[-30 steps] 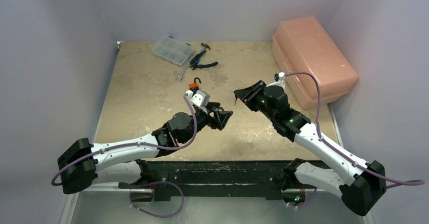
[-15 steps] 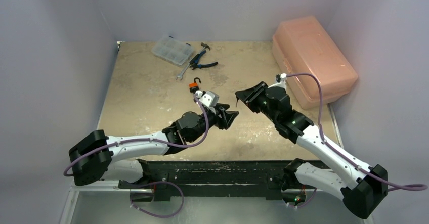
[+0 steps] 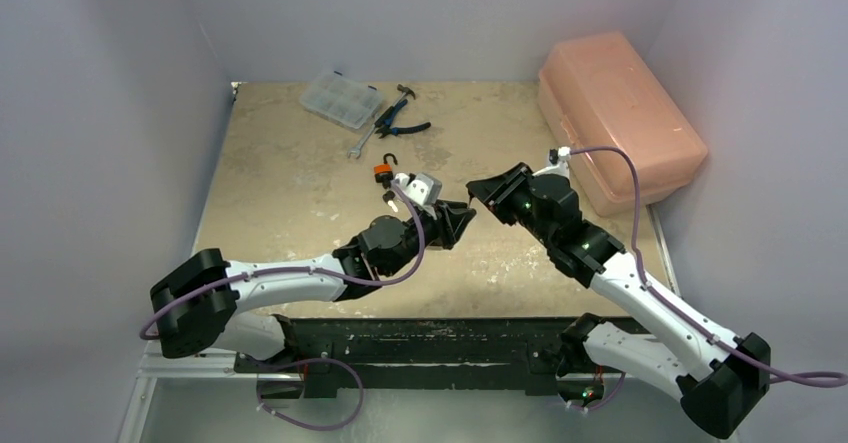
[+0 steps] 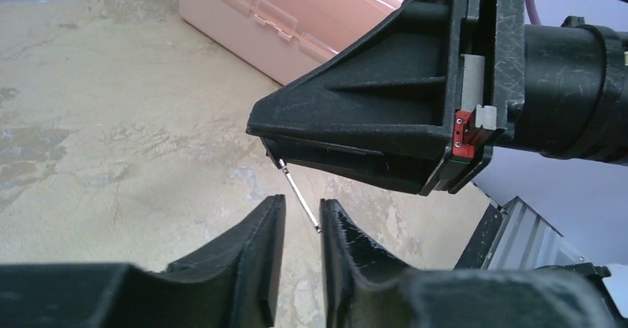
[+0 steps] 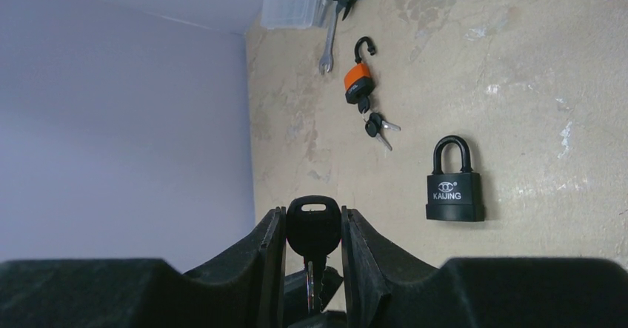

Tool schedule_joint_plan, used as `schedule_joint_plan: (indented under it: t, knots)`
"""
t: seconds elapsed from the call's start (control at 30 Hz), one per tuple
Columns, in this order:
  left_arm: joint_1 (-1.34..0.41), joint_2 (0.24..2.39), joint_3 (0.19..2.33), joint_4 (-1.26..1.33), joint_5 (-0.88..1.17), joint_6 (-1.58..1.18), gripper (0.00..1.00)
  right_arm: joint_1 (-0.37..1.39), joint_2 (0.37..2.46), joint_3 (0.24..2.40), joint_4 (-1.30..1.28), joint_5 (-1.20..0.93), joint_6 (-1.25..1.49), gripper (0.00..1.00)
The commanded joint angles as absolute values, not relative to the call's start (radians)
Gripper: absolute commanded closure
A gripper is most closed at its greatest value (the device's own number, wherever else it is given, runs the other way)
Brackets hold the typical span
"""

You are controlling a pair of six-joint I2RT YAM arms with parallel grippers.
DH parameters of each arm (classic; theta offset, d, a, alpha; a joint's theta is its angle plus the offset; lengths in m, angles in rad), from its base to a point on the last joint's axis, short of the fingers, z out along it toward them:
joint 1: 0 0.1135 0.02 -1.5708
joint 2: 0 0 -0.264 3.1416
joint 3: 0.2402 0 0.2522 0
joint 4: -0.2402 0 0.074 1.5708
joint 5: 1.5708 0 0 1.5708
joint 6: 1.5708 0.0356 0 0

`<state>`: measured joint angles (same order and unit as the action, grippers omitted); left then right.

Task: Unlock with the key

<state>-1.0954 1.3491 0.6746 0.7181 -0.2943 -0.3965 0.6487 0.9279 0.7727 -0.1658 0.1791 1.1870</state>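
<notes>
My right gripper (image 5: 313,213) is shut on the black head of a key (image 5: 313,233). The key's thin metal blade (image 4: 299,193) hangs below my right gripper (image 4: 385,121). My left gripper (image 4: 302,211) stands open by a narrow gap, and the blade's tip sits between its fingers, close to the right one. A black padlock (image 5: 454,183) lies flat on the table beyond the key, its shackle closed. In the top view my left gripper (image 3: 462,215) and my right gripper (image 3: 478,195) meet above the table's middle.
An orange padlock (image 3: 382,171) with an open shackle and a small bunch of keys (image 5: 376,126) lie left of centre. A clear organiser box (image 3: 342,98), pliers (image 3: 400,121) and a wrench (image 3: 362,143) sit at the back. A pink case (image 3: 615,118) fills the back right.
My left arm has reached right and forward to the right gripper, and its jaws have narrowed around the hanging key blade. The right arm has barely moved and still grips the key.
</notes>
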Motion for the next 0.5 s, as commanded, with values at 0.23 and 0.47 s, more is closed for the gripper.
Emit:
schedule_joint_plan:
  t: [0.23, 0.47]
  knots:
    - [-1.1, 1.359, 0.75, 0.711, -0.372, -0.367, 1.0, 0.646, 0.889, 0.743, -0.147, 0.144, 1.199, 0.89]
    - [-1.099, 1.284, 0.781, 0.534, -0.313, -0.359, 1.0, 0.646, 0.865, 0.754, -0.097, 0.135, 1.025, 0.24]
